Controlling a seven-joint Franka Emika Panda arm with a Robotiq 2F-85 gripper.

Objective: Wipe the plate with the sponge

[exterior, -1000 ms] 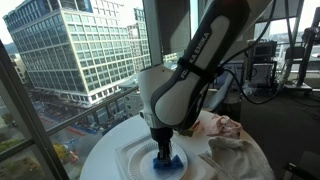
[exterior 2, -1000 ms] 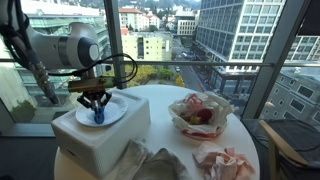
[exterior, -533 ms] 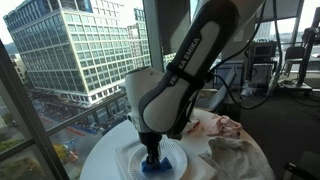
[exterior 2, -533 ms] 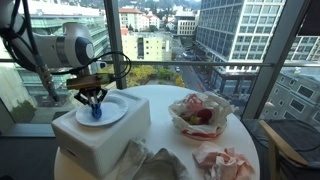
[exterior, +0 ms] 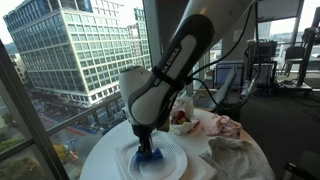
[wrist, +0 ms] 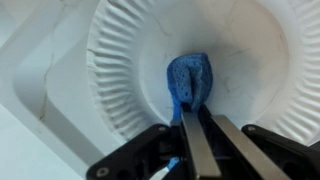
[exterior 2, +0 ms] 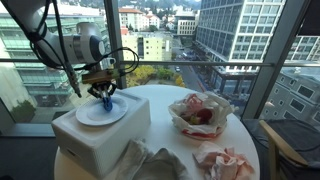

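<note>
A white paper plate (exterior: 170,158) (exterior 2: 93,114) (wrist: 130,60) lies on a white box. A blue sponge (wrist: 190,80) (exterior: 149,157) (exterior 2: 107,102) presses down on the plate's inner surface. My gripper (wrist: 195,112) (exterior: 146,148) (exterior 2: 105,93) points straight down and is shut on the sponge, holding it against the plate. In the wrist view the sponge sits near the middle of the plate, just ahead of the fingertips.
The white box (exterior 2: 100,135) stands on a round white table (exterior 2: 235,140). A paper bowl with red and white contents (exterior 2: 198,113) (exterior: 182,115) and crumpled cloths (exterior 2: 225,162) (exterior: 235,150) lie beside it. Windows lie behind.
My gripper has slid the sponge across the plate, leftward in one exterior view and toward the plate's far side in the other. It stays shut on the sponge.
</note>
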